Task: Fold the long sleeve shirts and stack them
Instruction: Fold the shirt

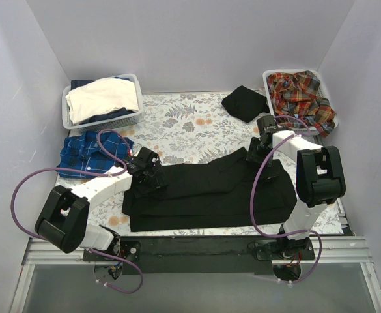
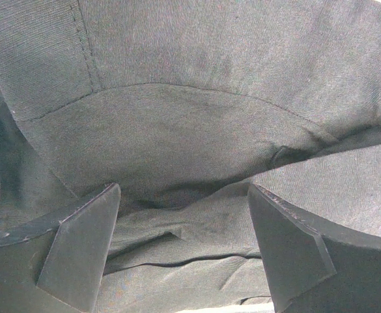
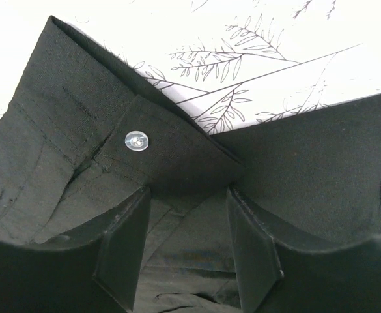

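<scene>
A black long sleeve shirt (image 1: 203, 189) lies spread flat across the near middle of the table. My left gripper (image 1: 148, 176) is at its left end, open and low over the creased black cloth (image 2: 177, 130); the left gripper (image 2: 183, 190) has its fingers wide apart and nothing pinched. My right gripper (image 1: 258, 149) is at the shirt's upper right, open over a sleeve cuff (image 3: 170, 156) with a pale button (image 3: 136, 139); the right gripper (image 3: 189, 195) has cloth lying under the gap. A blue-and-white checked shirt (image 1: 89, 153) lies folded at the left. A red-orange plaid shirt (image 1: 301, 98) fills the right basket.
A white basket (image 1: 133, 119) at the back left holds white and dark folded clothes. A folded black garment (image 1: 244, 102) lies at the back beside the right basket (image 1: 268, 76). A leaf-printed cloth (image 1: 190, 130) covers the table. Purple cables loop from both arms.
</scene>
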